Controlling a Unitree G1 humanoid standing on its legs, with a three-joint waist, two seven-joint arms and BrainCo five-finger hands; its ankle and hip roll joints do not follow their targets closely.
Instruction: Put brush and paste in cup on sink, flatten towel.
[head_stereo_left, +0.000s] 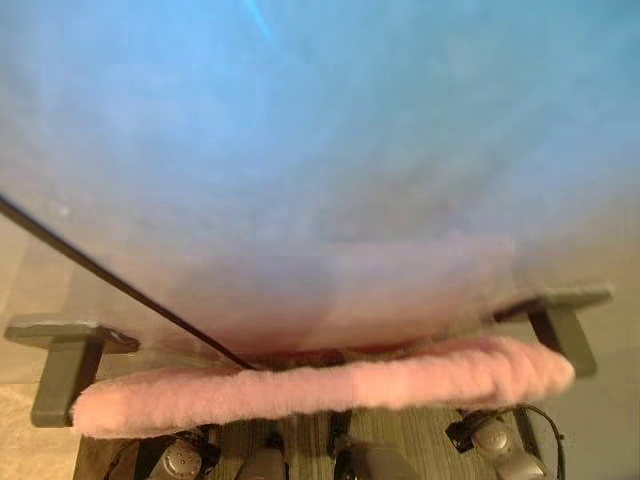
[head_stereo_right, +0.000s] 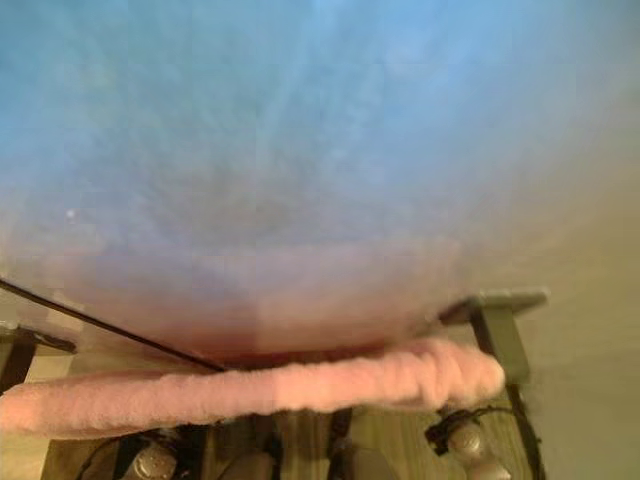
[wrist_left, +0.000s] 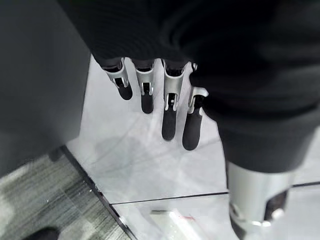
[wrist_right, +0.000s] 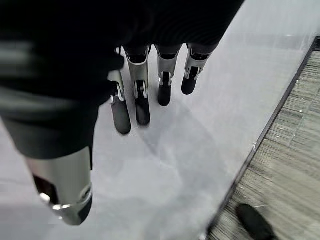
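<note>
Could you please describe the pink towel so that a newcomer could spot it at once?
Look low in the head view, below the large blurred blue surface. The pink towel hangs as a fluffy roll along a bar between two dark grey brackets. It is the one soft pink thing there.

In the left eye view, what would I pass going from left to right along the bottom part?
Grey bracket on the left → pink fluffy towel roll → grey bracket on the right.

Towel (head_stereo_left: 330, 385) draped lengthwise over a bar, between two brackets: left bracket (head_stereo_left: 62, 350) at its left end, right bracket (head_stereo_left: 560, 320) behind its right end. Blurred surface (head_stereo_left: 320, 150) behind and above towel. Floor (wrist_left: 140, 160) beneath both hanging hands.
</note>
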